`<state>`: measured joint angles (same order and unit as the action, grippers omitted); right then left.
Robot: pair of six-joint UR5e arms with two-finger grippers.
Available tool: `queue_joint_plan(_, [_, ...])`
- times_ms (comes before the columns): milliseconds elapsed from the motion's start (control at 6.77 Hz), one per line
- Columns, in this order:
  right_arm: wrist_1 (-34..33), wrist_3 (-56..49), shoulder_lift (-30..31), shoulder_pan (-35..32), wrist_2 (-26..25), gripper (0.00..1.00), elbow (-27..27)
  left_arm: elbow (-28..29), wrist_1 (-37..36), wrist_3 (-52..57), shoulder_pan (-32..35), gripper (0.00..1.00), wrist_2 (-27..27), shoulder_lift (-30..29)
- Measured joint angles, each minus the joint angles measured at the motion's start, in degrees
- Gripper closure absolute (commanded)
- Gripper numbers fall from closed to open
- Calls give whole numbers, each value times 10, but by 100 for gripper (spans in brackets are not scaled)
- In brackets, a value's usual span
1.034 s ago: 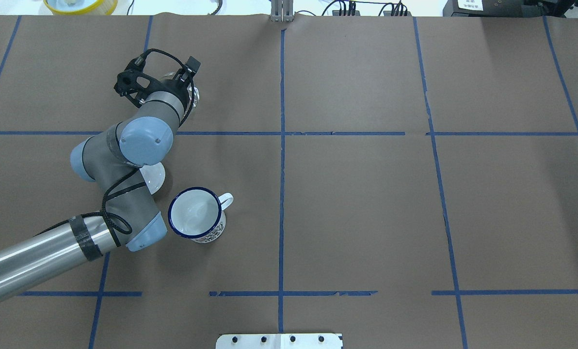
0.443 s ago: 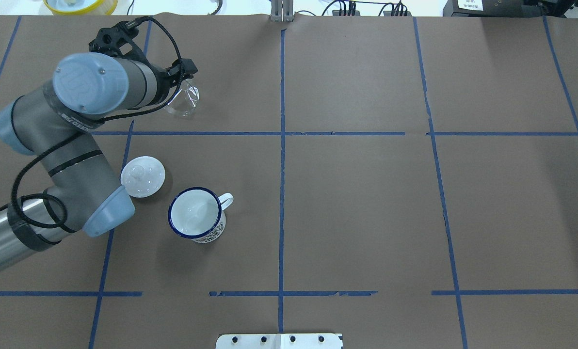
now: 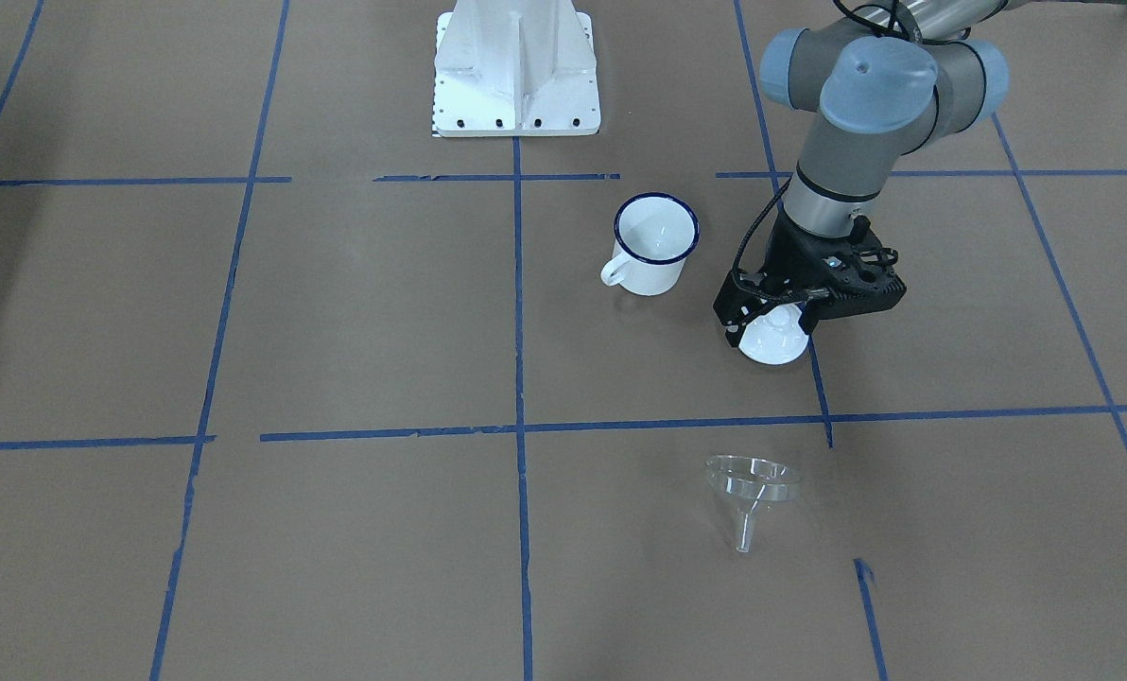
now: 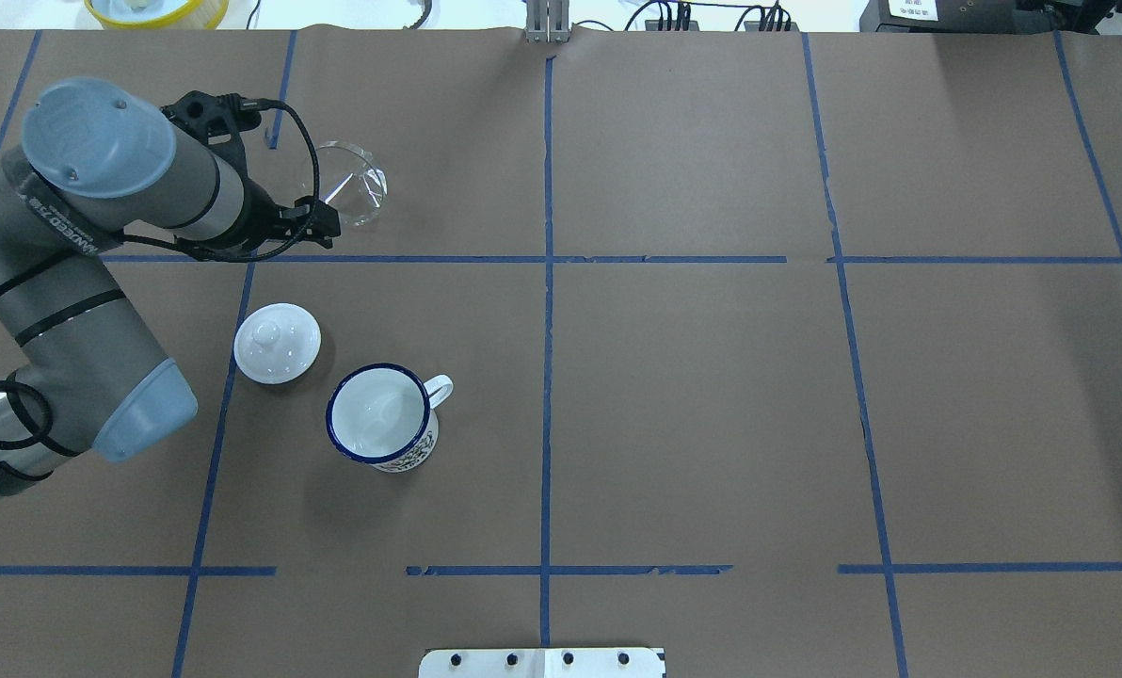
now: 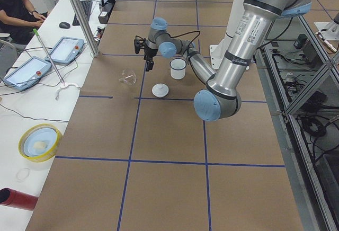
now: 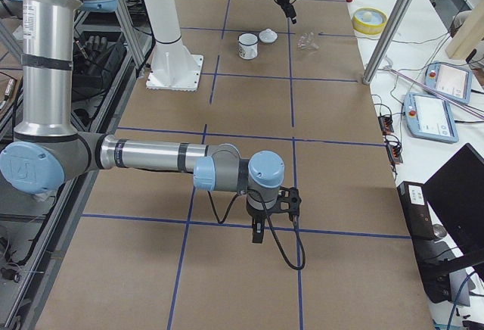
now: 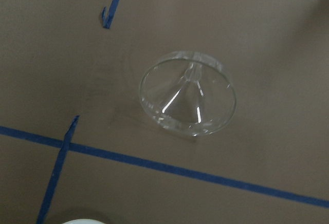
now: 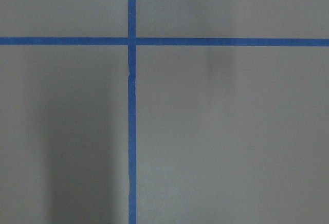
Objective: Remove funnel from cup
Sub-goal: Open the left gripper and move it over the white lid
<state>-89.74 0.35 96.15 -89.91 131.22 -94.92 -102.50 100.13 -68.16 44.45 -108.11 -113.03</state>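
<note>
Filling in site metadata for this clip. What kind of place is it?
Most likely a robotics lab data-collection cell: a table papered brown with a blue tape grid, robot arms mounted at it, and an operators' bench alongside with teach pendants and a seated person.

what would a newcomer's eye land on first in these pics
Probably the big grey-and-blue left arm, bent over the left of the brown paper-covered table in the overhead view. By its wrist a small clear funnel lies on its side, apart from the empty white enamel mug with the dark blue rim and the round white knobbed lid beside it.
</note>
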Motion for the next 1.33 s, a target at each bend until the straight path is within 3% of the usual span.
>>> queue_joint_plan(591, [0, 0, 0, 0, 0, 0, 0, 33, 9, 23, -35, 0, -8, 34])
queue_joint_plan(739, [0, 0, 0, 0, 0, 0, 0, 34, 18, 21, -47, 8, -8, 45])
queue_joint_plan(886, [0, 0, 0, 0, 0, 0, 0, 34, 31, 20, -54, 32, -8, 54])
queue_joint_plan(1034, [0, 0, 0, 0, 0, 0, 0, 32, 40, 20, -57, 40, -9, 59])
queue_joint_plan(1330, [0, 0, 0, 0, 0, 0, 0, 20, 40, 21, -57, 40, -10, 61])
